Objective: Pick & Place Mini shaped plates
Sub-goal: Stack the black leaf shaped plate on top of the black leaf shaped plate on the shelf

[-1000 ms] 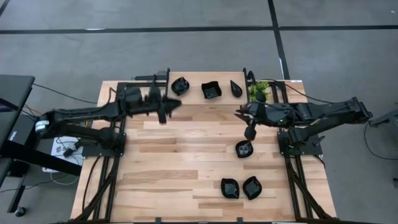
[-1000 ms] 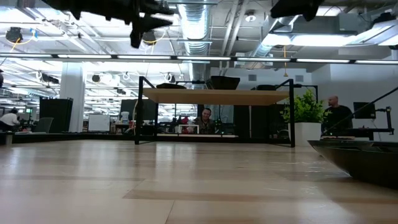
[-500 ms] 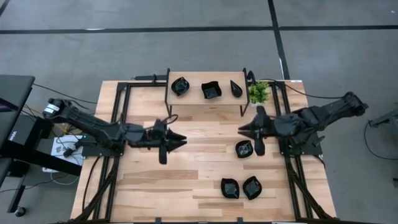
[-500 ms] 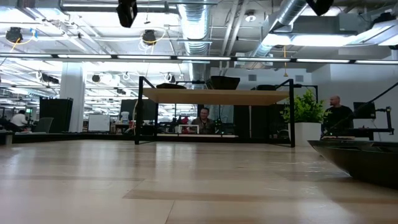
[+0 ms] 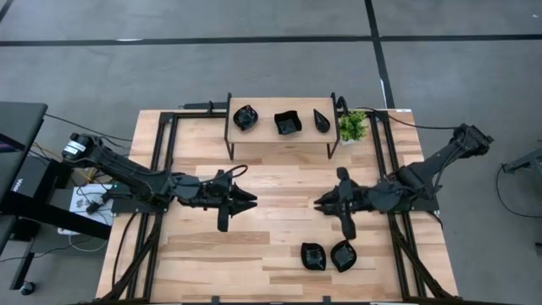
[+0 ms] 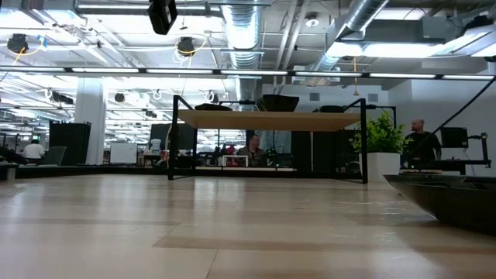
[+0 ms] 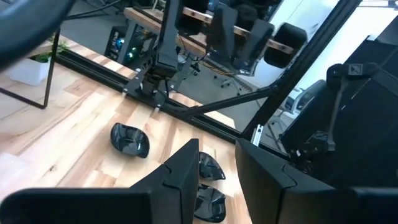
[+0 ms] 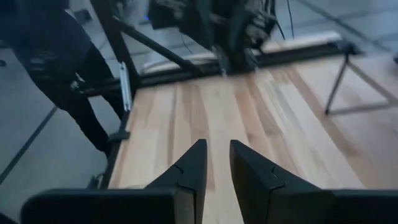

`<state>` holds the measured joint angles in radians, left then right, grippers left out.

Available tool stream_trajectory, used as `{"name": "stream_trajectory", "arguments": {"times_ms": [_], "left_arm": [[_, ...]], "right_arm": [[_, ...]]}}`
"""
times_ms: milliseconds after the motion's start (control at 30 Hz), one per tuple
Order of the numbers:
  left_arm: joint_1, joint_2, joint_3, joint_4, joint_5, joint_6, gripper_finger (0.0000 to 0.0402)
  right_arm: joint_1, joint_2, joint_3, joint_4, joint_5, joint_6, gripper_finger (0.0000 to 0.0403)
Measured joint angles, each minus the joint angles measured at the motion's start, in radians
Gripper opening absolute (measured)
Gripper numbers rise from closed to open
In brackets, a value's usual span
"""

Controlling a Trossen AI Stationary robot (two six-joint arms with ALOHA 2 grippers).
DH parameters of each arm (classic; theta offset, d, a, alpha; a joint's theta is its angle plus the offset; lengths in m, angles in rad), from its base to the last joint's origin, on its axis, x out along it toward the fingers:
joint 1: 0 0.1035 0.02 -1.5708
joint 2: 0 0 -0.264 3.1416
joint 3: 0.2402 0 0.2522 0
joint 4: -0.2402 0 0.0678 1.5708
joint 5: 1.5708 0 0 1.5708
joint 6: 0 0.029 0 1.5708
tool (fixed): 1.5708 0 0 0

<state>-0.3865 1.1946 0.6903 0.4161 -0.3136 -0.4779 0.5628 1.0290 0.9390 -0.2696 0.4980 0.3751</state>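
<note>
Glossy blk mini shaped plates [image 5: 286,124] on wood shelf [image 5: 279,107]; left gripper [image 5: 251,199] & right gripper [image 5: 319,206] in front of it, jaws narrow, empty

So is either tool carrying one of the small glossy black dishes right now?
No. The left tool and the right tool each show an empty gap between their fingers, over bare wood of the table. Nothing is held.

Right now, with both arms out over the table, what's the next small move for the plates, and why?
Probably lower the right gripper onto the lone plate, which that arm hides from above. Its fingers are apart and empty. Three dishes already sit on the shelf, and a pair of plates lies nearer the table front edge. The left gripper waits mid-table, also empty.
</note>
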Motion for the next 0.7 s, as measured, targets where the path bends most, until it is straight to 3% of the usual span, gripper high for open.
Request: {"name": "stream_trajectory", "arguments": {"times_ms": [367, 500, 700], "left_arm": [[-0.082, -0.035, 0.0, 0.071, 0.002, 0.04, 0.0106], [-0.091, -0.061, 0.0, 0.073, 0.055, 0.054, 0.0106], [-0.092, -0.081, 0.0, 0.07, 0.219, 0.055, 0.0106]], "right_arm": [[-0.043, 0.117, 0.0, 0.496, -0.007, -0.087, 0.0065], [-0.05, 0.123, 0.0, 0.499, 0.008, -0.133, 0.0065], [-0.026, 0.123, 0.001, 0.301, 0.095, 0.039, 0.0065]]}}
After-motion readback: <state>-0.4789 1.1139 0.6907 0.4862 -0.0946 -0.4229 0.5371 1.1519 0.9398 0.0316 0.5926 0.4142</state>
